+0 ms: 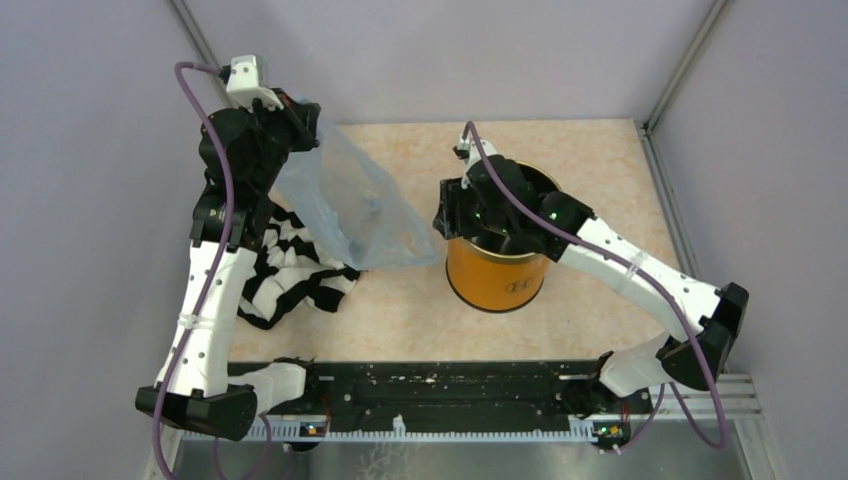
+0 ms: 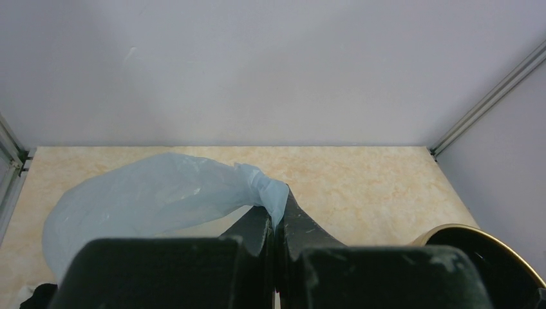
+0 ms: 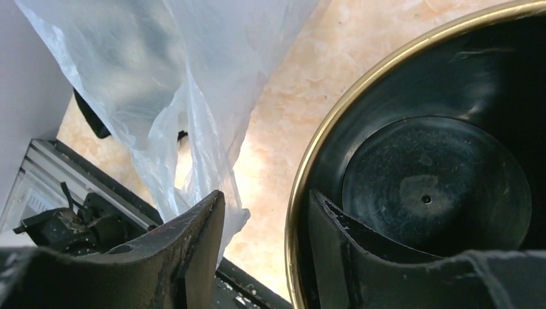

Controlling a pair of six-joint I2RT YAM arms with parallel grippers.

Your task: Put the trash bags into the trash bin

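Note:
The pale-blue translucent trash bag [image 1: 352, 205] hangs from my left gripper [image 1: 305, 125], lifted at the far left, its lower end near the table left of the bin. The left wrist view shows the jaws shut on the bag's edge [image 2: 273, 193]. The orange trash bin [image 1: 497, 270] with gold rim stands upright at the centre. My right gripper [image 1: 452, 215] is open over the bin's left rim [image 3: 309, 161]: both fingers outside the bin, pointing left. The bag [image 3: 161, 84] hangs just left of the fingers.
A black-and-white striped cloth heap [image 1: 285, 275] lies on the table at the left, under the left arm. The black rail [image 1: 450, 385] runs along the near edge. Grey walls close the back and sides.

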